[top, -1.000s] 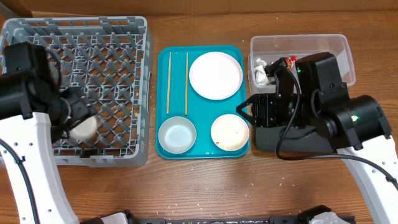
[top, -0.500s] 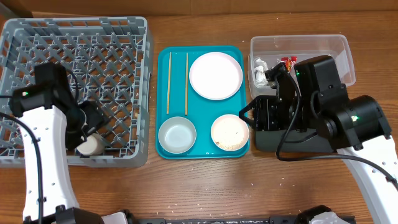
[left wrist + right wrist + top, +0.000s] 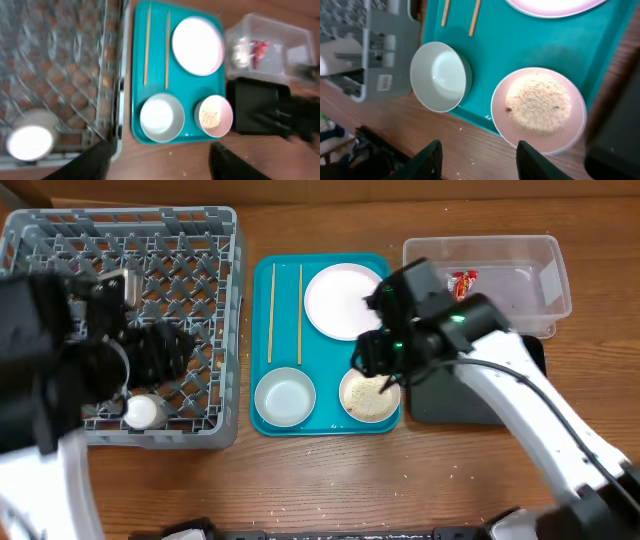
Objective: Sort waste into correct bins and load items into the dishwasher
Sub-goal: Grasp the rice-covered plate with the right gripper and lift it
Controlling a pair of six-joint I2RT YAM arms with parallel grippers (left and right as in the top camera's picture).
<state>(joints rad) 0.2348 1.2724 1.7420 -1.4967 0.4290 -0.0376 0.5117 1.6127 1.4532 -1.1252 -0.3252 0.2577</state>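
all three views look down, sharing the teal tray (image 3: 325, 355).

Dishwashing workbench, grey dish rack (image 3: 150, 218), wooden table (image 3: 330, 480)

The brown wooden table (image 3: 330, 480) carries, left to right, the grey dish rack (image 3: 226, 240), the teal tray (image 3: 322, 350) just beside it, then the clear plastic tub (image 3: 480, 241) with the black tray (image 3: 440, 402) before it; a few whitish grains (image 3: 318, 450) dot the wood near the teal tray
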